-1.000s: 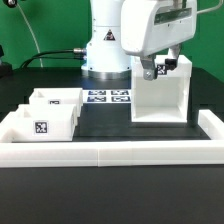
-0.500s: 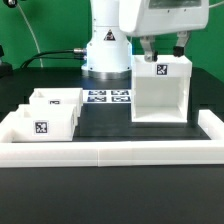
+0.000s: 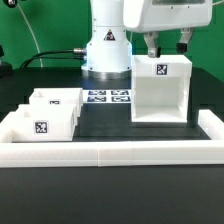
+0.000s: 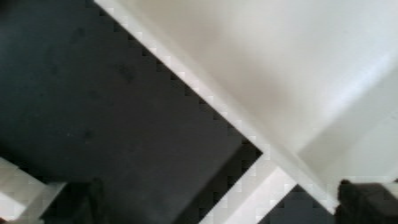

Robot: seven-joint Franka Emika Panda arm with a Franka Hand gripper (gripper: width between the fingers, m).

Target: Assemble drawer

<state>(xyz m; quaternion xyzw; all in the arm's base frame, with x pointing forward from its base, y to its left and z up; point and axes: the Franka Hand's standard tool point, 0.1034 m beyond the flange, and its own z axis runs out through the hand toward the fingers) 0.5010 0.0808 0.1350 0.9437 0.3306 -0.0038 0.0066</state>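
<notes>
The drawer's tall white housing stands upright on the black table at the exterior view's right, open side toward the camera, with a square tag on its front face above the opening. Two small open-top trays with tags sit one behind the other at the left. My gripper hangs just above the housing's top, open, with nothing between its fingers. In the wrist view the housing's white edge runs diagonally over the dark table, and my dark fingertips show at the frame's corners, wide apart.
A long low white wall runs along the front and turns back at both sides. The marker board lies flat at the robot's base, between the trays and the housing.
My gripper has moved sideways and a little up from the housing's top, staying open. The housing and trays have not moved.
</notes>
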